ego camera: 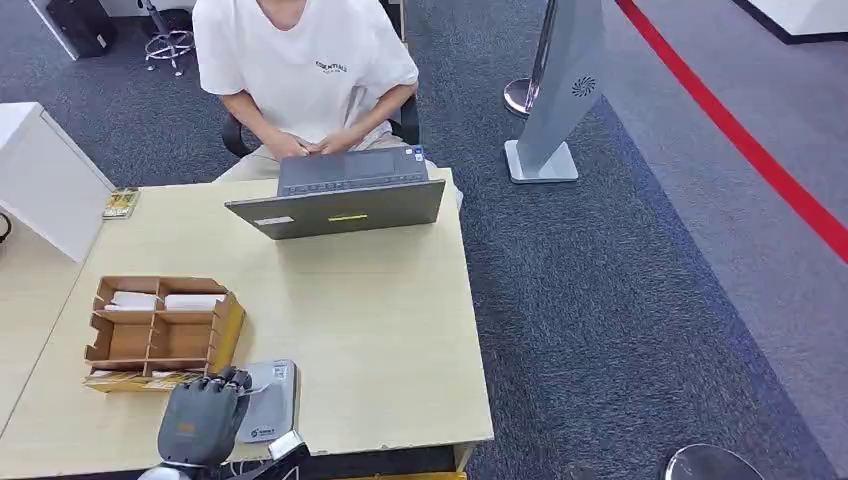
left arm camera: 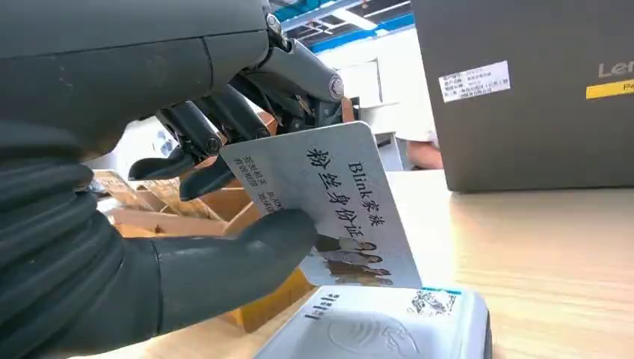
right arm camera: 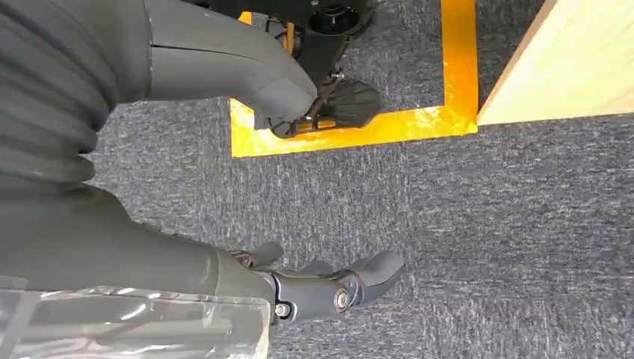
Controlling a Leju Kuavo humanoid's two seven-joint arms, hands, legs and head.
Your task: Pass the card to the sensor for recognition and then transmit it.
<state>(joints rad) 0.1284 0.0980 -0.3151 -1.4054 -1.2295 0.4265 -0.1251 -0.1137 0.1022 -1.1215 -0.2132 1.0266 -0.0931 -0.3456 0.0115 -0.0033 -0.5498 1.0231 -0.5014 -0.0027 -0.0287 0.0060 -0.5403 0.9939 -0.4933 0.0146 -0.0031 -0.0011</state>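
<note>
Left hand (left arm camera: 187,217) pinches card (left arm camera: 336,202) btwn thumb and fingers, card's lower edge just over, maybe touching, sensor (ego camera: 268,400) at lower left of head view. Read approx underway; handover not yet done. Right hand (right arm camera: 314,288) empty, fingers loosely apart.

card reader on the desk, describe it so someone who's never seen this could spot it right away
On the light wooden desk, look at the near edge, just right of the brown compartment organizer. The card reader is the flat grey pad lying there, under the left robot hand that holds a printed card over it. A contactless wave symbol on its top sets it apart from the larger grey laptop at the far edge.
</note>
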